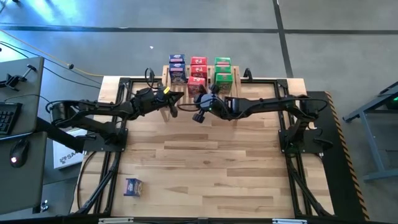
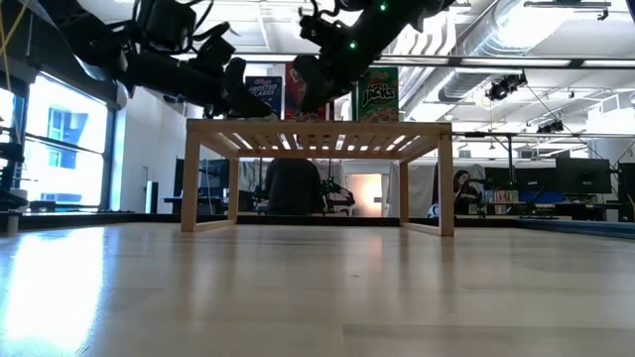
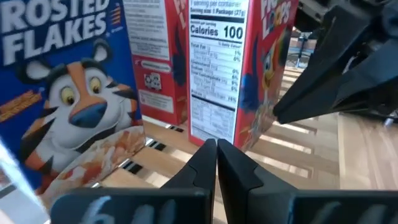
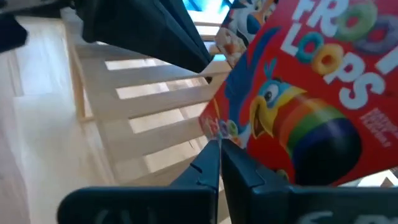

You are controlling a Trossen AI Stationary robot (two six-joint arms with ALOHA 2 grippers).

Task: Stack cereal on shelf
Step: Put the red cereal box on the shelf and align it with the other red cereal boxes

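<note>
Mostly done, by the look of it: the shelf [image 1: 202,93] is standing at twelve o'clock on the table [image 1: 205,162], carrying blue boxes [image 1: 177,68] at its eleven o'clock end, red boxes [image 1: 198,73] in the middle and green boxes [image 1: 223,71] at its one o'clock end. One blue box [image 1: 133,186] is lying alone near seven o'clock, so I judge at least that one is waiting to be stacked.

Both arms are reaching over the shelf's near edge. The left gripper [image 3: 216,149] is showing its jaws pressed together on nothing, and the right gripper [image 4: 220,149] is likewise closed and empty, nosing against a red box [image 4: 311,93].

Readable print: "Frosted Flakes", "Froot Loops", "Calories 100", and "Jacks" on green.
</note>
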